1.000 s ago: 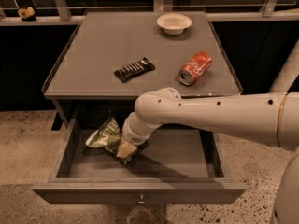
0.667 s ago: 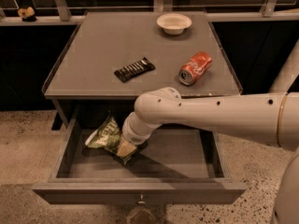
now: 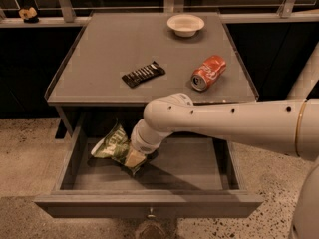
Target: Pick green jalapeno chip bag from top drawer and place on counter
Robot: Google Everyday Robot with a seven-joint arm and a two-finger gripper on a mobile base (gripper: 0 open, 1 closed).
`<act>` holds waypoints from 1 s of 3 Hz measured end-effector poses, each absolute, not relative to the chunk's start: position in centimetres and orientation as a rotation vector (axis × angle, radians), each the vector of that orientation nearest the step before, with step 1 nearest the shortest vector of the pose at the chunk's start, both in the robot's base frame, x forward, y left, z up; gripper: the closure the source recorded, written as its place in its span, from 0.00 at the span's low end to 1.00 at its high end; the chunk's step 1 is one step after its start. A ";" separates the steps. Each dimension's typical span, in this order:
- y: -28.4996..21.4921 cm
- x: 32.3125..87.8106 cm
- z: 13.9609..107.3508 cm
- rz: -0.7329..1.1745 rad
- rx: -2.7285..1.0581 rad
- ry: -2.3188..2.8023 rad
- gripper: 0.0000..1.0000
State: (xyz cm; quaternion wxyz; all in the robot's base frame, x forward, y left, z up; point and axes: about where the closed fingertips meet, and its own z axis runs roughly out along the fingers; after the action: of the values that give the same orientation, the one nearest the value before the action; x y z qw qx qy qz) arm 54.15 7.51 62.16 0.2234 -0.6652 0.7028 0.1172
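The green jalapeno chip bag (image 3: 110, 144) lies crumpled in the left half of the open top drawer (image 3: 149, 205), its right end tucked under my arm. My gripper (image 3: 134, 158) is down inside the drawer, right at the bag's right end, and my white wrist hides it. My arm reaches in from the right, over the drawer and just below the front edge of the counter (image 3: 109, 49). The drawer's small round knob (image 3: 149, 214) shows at the bottom of its front panel.
On the counter lie a flat black candy bar wrapper (image 3: 143, 74), a red soda can (image 3: 208, 72) on its side and a white bowl (image 3: 185, 24) at the back. Speckled floor surrounds the cabinet. A railing runs behind.
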 end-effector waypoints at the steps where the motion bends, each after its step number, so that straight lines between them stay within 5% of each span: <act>1: 6.8 52.6 63.4 0.287 -1.836 1.947 1.00; 3: 3.9 46.4 69.9 0.060 -1.774 1.956 1.00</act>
State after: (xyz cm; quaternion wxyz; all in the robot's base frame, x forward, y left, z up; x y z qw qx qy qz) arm 46.41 3.92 69.87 0.2475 -0.6508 0.7175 0.0220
